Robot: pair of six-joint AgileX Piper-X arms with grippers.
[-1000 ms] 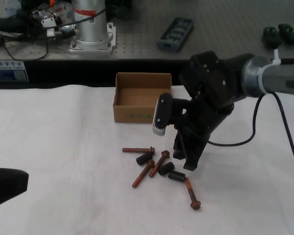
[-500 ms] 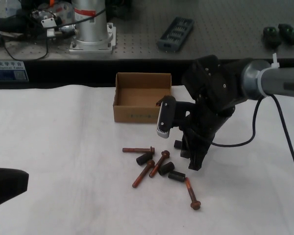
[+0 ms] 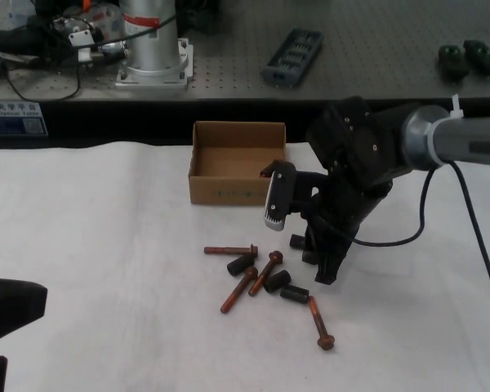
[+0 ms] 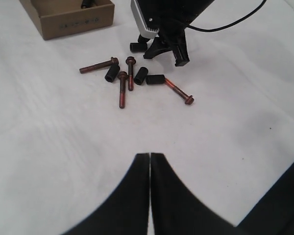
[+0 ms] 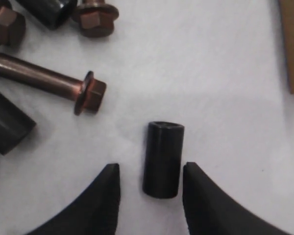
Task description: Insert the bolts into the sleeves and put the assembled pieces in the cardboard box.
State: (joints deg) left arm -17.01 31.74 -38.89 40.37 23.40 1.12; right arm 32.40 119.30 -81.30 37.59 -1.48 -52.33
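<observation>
Several rusty bolts (image 3: pixel 239 290) and black sleeves (image 3: pixel 278 281) lie scattered on the white cloth in front of the cardboard box (image 3: pixel 237 163). My right gripper (image 3: pixel 314 260) points down at the far right edge of the pile. It is open. In the right wrist view one black sleeve (image 5: pixel 162 159) lies on the cloth between its fingers (image 5: pixel 110 196), with a gap on each side. A bolt head (image 5: pixel 90 93) lies close by. My left gripper (image 4: pixel 150 166) is shut and empty, well short of the pile (image 4: pixel 132 76), at the near left (image 3: pixel 8 302).
A dark piece (image 4: pixel 87 4) lies inside the box. The right arm's cable (image 3: pixel 425 212) loops to the right. Behind the cloth, a perforated bench holds a metal post (image 3: pixel 151 41) and a bit tray (image 3: pixel 292 53). Bare cloth lies left of and in front of the pile.
The right gripper has shifted a little to the right, uncovering a sleeve beside it. The bolts, other sleeves and left arm have stayed put.
</observation>
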